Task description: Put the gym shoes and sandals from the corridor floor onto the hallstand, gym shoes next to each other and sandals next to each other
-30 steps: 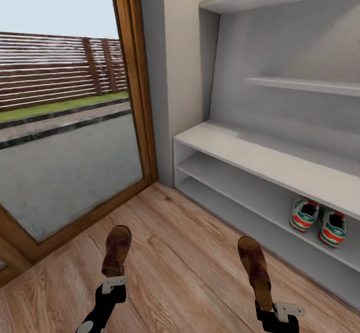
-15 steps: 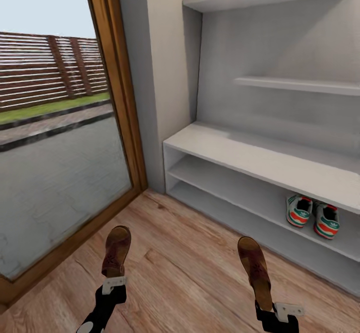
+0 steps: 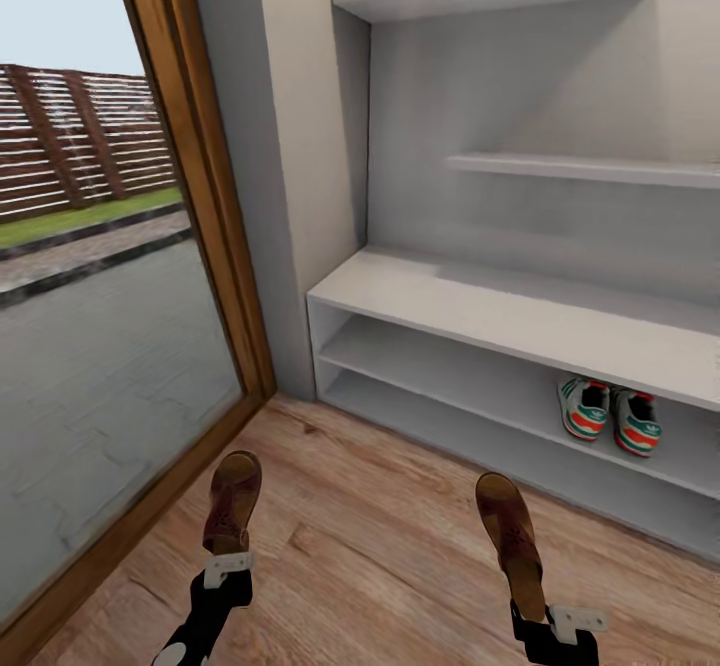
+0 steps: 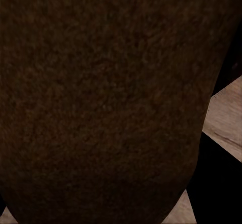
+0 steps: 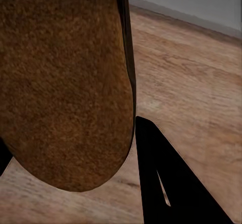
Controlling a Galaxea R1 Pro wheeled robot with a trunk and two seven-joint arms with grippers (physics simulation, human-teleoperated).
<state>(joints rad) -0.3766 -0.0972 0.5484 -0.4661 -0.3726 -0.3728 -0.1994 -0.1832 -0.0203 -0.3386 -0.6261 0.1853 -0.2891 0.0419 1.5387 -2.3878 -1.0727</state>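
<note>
A large glass door point(image 3: 100, 326) in a warm wooden frame point(image 3: 205, 206) takes up the side by the left jaws, and through it show a paved yard point(image 3: 100, 346), a strip of grass point(image 3: 80, 218) and a slatted wooden fence point(image 3: 70, 136) under a pale sky. Beyond the jaws a cream wall point(image 3: 300, 116) meets a pale grey built-in rack point(image 3: 480, 306) with a broad bench top, two low open shelves and stepped shelves above. Light brown wood planks point(image 3: 370, 546) cover the floor under both jaws, evenly lit.
</note>
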